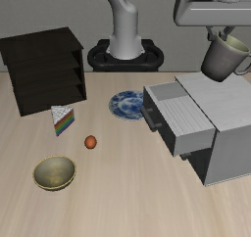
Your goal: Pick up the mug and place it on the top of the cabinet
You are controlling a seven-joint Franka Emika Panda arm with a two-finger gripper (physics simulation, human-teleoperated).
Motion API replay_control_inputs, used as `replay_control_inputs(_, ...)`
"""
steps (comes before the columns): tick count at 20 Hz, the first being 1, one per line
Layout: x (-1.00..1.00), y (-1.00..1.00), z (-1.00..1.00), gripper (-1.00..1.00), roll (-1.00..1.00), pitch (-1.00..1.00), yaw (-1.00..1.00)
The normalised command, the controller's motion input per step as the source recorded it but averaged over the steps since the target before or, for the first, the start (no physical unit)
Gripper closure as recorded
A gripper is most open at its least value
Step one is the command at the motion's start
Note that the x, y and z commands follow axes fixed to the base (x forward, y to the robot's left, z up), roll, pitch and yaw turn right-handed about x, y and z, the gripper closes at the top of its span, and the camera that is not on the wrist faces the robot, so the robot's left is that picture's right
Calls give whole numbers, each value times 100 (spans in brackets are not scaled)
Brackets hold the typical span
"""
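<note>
We see the mug (225, 57) up in the air at the exterior view's upper right, tilted, w/ the jaws clamped on its rim from above. It hangs over the far edge of the grey cabinet (224, 118), whose top drawer (176, 115) is pulled out. On the desk (127, 197): patterned plate (125, 105) just beside the drawer, slice of rainbow cake (63, 119) in front of the black cabinet (44, 67), orange ball (90, 142) & bowl (55, 173) nearer the front.
</note>
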Motion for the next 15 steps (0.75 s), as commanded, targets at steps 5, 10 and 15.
replay_control_inputs(5, -20, 20, -60, 100, 0, 0, 0)
replay_control_inputs(10, -20, 20, -60, 100, 0, 0, 0)
replay_control_inputs(15, 0, 0, 0, -100, 0, 0, 0)
